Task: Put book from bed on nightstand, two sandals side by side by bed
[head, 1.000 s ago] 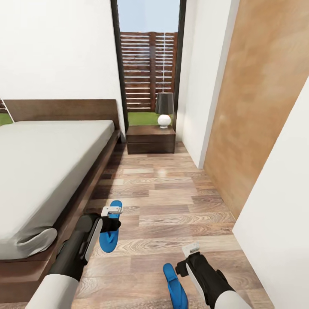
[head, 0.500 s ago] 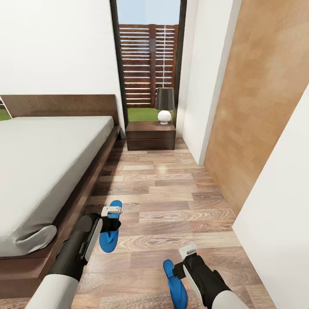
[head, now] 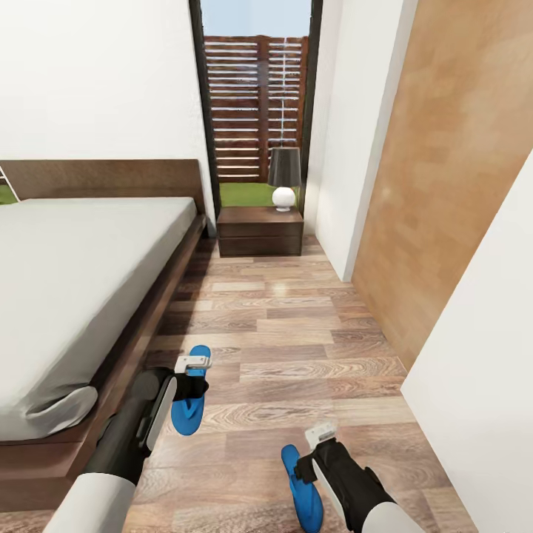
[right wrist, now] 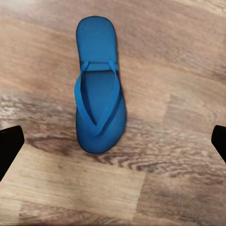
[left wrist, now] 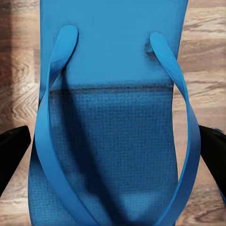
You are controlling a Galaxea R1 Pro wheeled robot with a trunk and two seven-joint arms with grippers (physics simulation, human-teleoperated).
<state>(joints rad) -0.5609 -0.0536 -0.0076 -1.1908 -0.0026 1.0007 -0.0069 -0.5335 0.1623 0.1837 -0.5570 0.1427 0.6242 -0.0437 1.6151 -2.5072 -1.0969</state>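
Observation:
One blue sandal [head: 191, 406] is held in my left gripper, close beside the bed [head: 74, 274]. My left gripper [head: 192, 370] is closed on it; in the left wrist view the sandal [left wrist: 113, 117] is very close, with the gripper [left wrist: 113, 150] holding it, a black finger [left wrist: 10, 150] on each side. The other sandal [head: 302, 488] lies further from the bed, just left of my right gripper [head: 318, 438]. In the right wrist view that sandal [right wrist: 99, 99] lies flat below the open gripper [right wrist: 115, 143]. A nightstand [head: 260, 231] stands by the headboard. The book is out of view.
A lamp [head: 283, 181] with a dark shade stands on the nightstand, in front of a tall window. A wood-panelled wall [head: 437, 185] and a white wall [head: 481, 385] close off the right side, leaving a floor aisle [head: 296, 333] between them and the bed.
The head view has shifted a little, so the far wall and headboard sit higher. My right gripper has edged slightly toward its sandal. The left arm and both sandals have stayed put.

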